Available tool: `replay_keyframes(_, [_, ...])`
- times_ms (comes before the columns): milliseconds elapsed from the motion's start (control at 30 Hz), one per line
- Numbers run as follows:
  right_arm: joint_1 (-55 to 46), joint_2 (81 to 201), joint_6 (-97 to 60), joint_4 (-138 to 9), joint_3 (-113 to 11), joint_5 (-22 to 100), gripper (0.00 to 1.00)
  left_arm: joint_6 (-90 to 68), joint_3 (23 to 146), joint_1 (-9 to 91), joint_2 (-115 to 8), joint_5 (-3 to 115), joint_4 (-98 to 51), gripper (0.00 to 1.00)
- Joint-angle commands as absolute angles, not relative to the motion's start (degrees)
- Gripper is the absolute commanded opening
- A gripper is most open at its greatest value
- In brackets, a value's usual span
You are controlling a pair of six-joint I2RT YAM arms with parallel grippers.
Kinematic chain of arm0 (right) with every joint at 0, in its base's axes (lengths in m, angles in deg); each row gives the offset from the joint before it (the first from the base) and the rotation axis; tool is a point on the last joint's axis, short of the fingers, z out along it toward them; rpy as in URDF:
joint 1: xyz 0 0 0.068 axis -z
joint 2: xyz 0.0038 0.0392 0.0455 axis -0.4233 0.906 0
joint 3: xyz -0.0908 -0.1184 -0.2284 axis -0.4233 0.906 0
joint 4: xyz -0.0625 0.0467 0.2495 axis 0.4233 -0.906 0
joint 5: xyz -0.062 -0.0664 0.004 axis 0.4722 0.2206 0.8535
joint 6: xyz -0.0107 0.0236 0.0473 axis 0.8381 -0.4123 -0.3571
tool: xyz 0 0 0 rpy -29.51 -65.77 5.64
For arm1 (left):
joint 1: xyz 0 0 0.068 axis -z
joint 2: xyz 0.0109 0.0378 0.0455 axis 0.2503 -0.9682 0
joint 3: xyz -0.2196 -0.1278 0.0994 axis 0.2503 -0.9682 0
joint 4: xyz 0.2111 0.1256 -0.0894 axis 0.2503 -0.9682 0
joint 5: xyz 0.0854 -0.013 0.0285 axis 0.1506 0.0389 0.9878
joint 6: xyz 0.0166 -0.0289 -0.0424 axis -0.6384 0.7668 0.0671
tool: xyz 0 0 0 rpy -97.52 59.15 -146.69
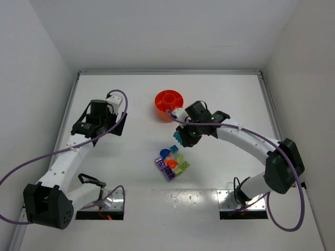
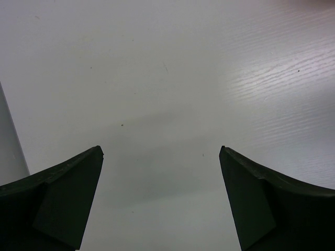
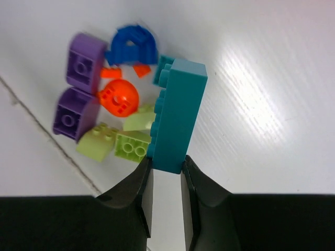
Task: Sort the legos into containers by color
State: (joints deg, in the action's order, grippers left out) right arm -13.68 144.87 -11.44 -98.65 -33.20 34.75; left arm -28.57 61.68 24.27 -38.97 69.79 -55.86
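— What is the right claw (image 3: 167, 166) doing?
— Pinching one end of a long teal brick (image 3: 178, 112). Both fingers press its sides, and the brick juts out past the tips.
— And the other legos?
— They sit in a loose pile (image 1: 172, 163) on the white counter (image 1: 131, 99). There are two purple pieces (image 3: 73, 112), a blue arch (image 3: 133, 44), an orange round piece (image 3: 119, 98) and pale yellow-green bricks (image 3: 133, 146).
— Where is the tray?
— The orange tray (image 1: 160, 113) stands at the far side, apart from the pile. The held brick hangs between the two.
— The left claw (image 2: 161, 157)?
— Spread wide, well off to the left, with only bare counter between its fingers.
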Motion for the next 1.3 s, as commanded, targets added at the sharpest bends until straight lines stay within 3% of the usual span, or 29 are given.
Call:
replay_keyframes(0, [-13.28, 144.09, -9.63, -103.42, -39.06, 30.93, 0.0, -28.87, 61.71, 24.78, -38.97, 69.37, -54.14, 1.0])
replay_keyframes(633, [-3.26, 168.08, -3.84, -126.59, -83.16, 20.47, 0.0, -29.4, 61.19, 24.78, -38.36, 69.98, -54.14, 1.0])
replay_keyframes(900, [-2.64, 180.92, 7.68, -141.9, -106.81, 27.66, 0.0, -29.4, 61.19, 24.78, -38.36, 69.98, -53.62, 1.0])
replay_keyframes(1267, [-2.12, 185.41, 14.89, -144.29, -110.18, 34.88, 0.0, -29.4, 60.66, 24.25, -39.41, 69.37, -53.08, 1.0])
